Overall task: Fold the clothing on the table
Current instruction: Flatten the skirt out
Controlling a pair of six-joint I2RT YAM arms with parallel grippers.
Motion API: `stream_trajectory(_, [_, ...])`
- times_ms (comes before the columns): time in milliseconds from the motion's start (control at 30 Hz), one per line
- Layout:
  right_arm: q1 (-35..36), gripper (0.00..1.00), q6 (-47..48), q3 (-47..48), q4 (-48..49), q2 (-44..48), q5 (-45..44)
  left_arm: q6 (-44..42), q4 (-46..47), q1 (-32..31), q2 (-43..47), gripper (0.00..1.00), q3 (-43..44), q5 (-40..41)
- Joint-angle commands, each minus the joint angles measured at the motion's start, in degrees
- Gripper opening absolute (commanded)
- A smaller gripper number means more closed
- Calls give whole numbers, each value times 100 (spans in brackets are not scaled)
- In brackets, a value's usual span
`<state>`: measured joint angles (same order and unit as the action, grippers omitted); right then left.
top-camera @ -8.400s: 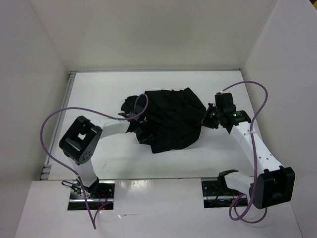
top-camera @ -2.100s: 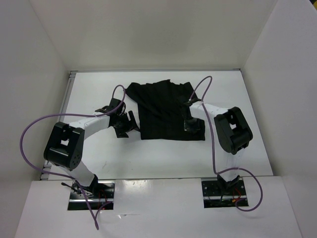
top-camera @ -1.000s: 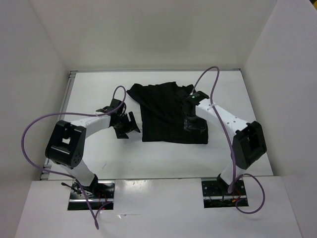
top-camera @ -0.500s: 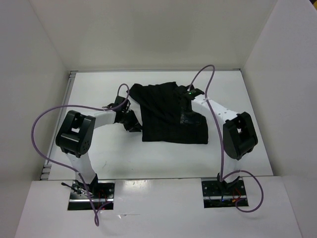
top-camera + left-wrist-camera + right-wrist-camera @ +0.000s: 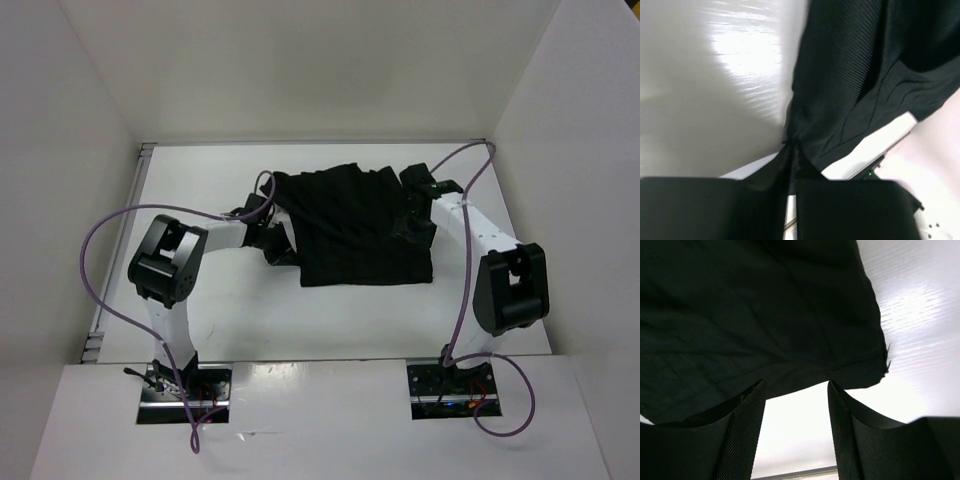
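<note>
left end effector [image 5: 790,155] pinches clothing [image 5: 360,230] edge on table [image 5: 200,320]

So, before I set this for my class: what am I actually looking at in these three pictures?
Two robot arms are bolted at the near edge of a white table. The wide picture looks down from above and behind them. The other two come from a small camera on each wrist, so each shows its own claw at the bottom. A black garment, the clothing, lies spread on the table. The left claw is shut on the cloth's left edge, pinching it to a point. The right claw stands open at the opposite edge and holds nothing.
</note>
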<state>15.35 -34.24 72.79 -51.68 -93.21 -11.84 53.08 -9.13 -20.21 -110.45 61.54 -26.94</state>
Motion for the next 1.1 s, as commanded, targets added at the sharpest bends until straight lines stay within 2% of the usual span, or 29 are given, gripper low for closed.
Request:
stream_trajectory(0, [-585, 58, 110, -440, 623, 364, 1076, -166, -256, -62, -407, 0, -2, 425])
stream_trajectory(167, [-1324, 61, 110, -749, 888, 505, 1719, -438, -563, 472, -249, 0, 323, 680])
stream_trajectory(333, [-1448, 61, 110, -872, 1011, 269, 1825, -685, -906, 1316, 50, 0, 736, 953])
stream_trajectory(500, [-1333, 61, 110, -1135, 1344, -21, 2315, -817, -977, 1388, 173, 0, 703, 954])
stream_trajectory(767, [-622, 61, 58, -1355, 1450, -83, 2914, -817, -757, 1388, 121, 0, 219, 725])
stream_trajectory(1067, [-437, 56, -153, -2111, 1565, -251, 2739, -869, -757, 1388, 173, 0, 113, 725])
